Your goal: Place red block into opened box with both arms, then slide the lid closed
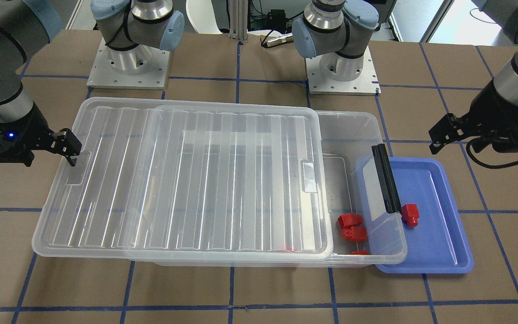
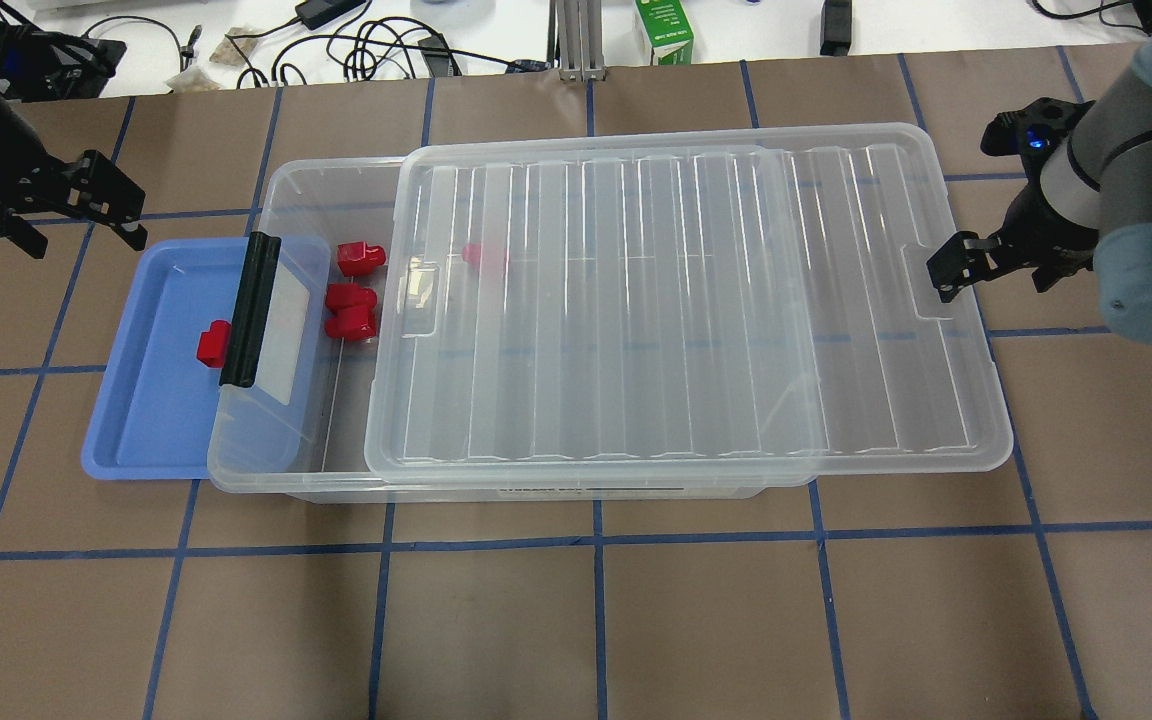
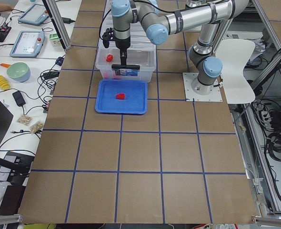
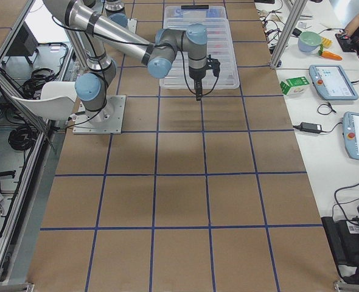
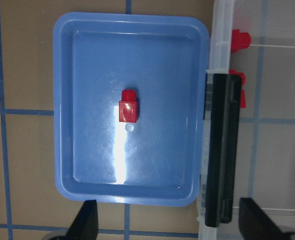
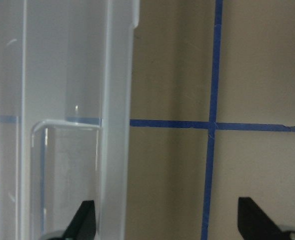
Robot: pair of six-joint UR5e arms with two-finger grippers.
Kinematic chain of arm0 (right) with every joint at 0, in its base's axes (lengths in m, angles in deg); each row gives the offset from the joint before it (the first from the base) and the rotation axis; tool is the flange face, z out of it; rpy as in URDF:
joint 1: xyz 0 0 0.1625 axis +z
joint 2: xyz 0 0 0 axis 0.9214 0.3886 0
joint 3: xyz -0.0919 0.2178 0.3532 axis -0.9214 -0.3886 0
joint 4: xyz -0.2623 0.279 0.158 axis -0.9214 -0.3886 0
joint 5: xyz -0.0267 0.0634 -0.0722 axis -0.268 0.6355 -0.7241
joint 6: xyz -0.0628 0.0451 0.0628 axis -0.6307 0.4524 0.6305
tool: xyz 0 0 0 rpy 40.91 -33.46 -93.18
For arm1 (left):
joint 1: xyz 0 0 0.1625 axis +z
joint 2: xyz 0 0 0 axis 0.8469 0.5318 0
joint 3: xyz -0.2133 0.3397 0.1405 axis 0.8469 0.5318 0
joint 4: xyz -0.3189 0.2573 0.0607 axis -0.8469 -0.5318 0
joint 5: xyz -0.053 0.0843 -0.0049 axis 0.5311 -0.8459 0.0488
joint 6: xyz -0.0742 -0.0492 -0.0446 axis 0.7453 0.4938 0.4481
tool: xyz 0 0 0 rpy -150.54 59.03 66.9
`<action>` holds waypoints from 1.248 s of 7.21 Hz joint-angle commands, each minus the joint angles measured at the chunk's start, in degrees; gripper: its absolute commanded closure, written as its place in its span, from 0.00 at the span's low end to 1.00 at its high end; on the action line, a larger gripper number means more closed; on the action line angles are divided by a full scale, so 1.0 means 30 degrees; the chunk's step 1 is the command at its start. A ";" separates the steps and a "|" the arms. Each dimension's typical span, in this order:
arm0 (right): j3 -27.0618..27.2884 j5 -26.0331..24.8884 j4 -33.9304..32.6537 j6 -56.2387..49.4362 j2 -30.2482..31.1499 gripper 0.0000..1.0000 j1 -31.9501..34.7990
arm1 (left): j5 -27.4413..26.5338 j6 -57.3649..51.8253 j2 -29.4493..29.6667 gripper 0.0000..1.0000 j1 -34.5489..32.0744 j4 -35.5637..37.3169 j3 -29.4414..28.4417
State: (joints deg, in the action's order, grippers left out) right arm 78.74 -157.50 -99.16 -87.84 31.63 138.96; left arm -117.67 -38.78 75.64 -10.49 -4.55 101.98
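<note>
**Red block [image 2: 213,343] in blue tray [image 2: 151,400], left claw [image 2: 84,222] wide above it**

Left claw: hangs above the tray, fingers spread wide, gripping nothing. Its wrist camera looks straight down. The red block sits near the tray's middle, ahead of the gap between the two fingertips and apart from both.

Right claw [image 2: 991,268]: at the opposite short end of the lid [image 2: 686,300], also spread wide and empty. In its wrist view one finger is over the handle recess and the other is out over the bare desk [image 2: 576,620], with the lid's rim between them. Contact with the lid: cannot tell.

Lid: lies on the box [image 2: 281,190], slid toward the robot's right and overhanging that end. The box's left end is uncovered. The flap with the black latch [image 2: 249,310] overlaps the tray's edge.

Counts:
- Red blocks, five: one in the tray, four in the box.
- Boxed blocks: a touching pair [image 2: 351,310], a single [image 2: 359,257] near the far wall, and one under the lid [image 2: 481,255].
- One box, one lid, one tray, two claws.

Views:
- Overhead and front-facing views show the covered block through the lid.
- Left wrist view catches only the edges of three boxed blocks beyond the latch.
- Side views show the claws too small to judge.
</note>
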 commanded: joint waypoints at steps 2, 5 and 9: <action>-0.0004 0.0030 0.0035 -0.2739 -0.0009 0.00 -0.1819 | -0.0013 -0.1534 0.1481 0.00 0.0436 0.1601 0.0384; 0.0025 0.0206 0.0093 -0.3334 0.0108 0.00 -0.2382 | -0.0013 -0.1597 0.3209 0.00 0.0465 0.2860 0.0413; -0.0091 0.0090 0.0151 -0.3451 0.0108 0.00 -0.2440 | 0.0016 -0.1860 0.5553 0.00 0.0524 0.3153 0.0414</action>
State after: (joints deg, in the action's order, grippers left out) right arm 78.64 -156.99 -98.84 -98.09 31.98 131.69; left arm -117.63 -44.05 90.22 -8.93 4.76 103.22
